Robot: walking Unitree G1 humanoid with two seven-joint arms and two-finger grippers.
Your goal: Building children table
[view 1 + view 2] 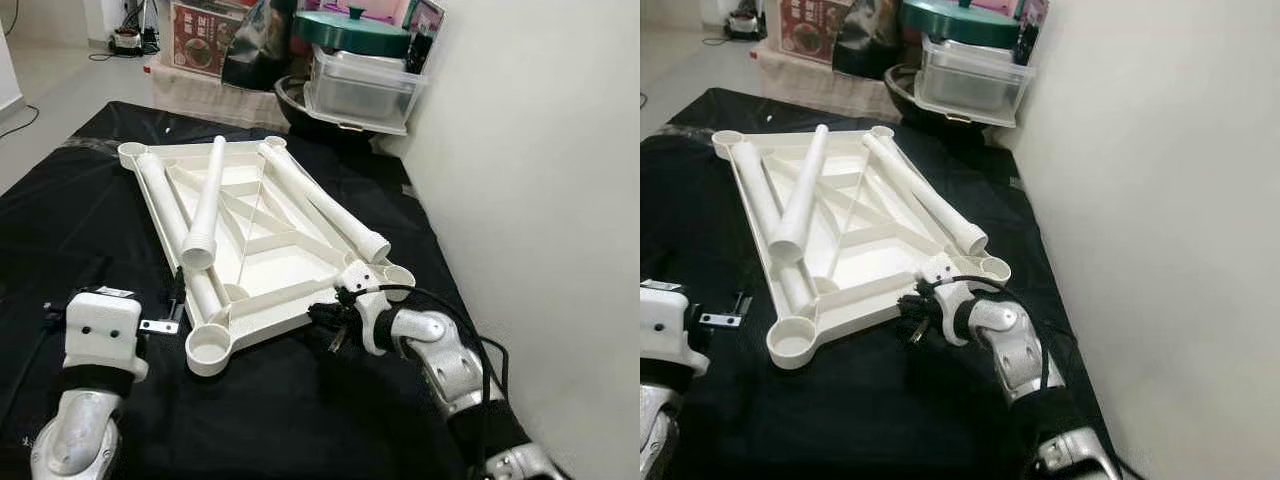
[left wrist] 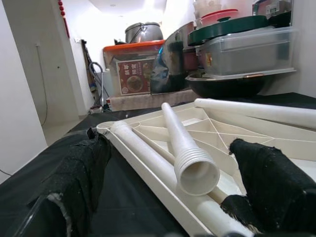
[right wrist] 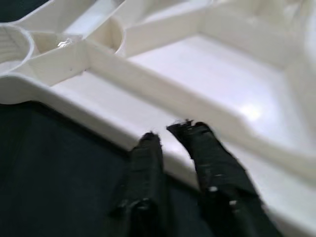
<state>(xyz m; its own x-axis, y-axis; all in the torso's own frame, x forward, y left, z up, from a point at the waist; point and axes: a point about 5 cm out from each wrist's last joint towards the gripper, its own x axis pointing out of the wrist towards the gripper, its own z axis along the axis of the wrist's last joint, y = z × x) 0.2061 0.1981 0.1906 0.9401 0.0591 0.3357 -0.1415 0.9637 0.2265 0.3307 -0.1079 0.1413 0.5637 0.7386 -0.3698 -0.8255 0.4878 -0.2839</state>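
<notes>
A white plastic tabletop [image 1: 262, 262] lies upside down on a black cloth, with a round socket [image 1: 208, 348] at each corner. Three white tube legs rest on it: one along its left edge [image 1: 158, 192], one lying diagonally [image 1: 208, 195] with its ribbed end [image 2: 196, 173] toward me, and one on the right [image 1: 322, 202]. My left gripper [image 1: 176, 300] is open beside the near-left edge, its fingers [image 2: 79, 173] wide apart. My right gripper [image 3: 169, 133] is at the near rim [image 3: 123, 123], open by a narrow gap.
A white wall [image 1: 540, 200] runs close along the right. At the far end stand a clear lidded bin [image 1: 362, 88], a green lid [image 1: 350, 30], a black bowl [image 1: 300, 108] and boxes. Bare floor [image 1: 60, 90] lies far left of the black cloth [image 1: 300, 410].
</notes>
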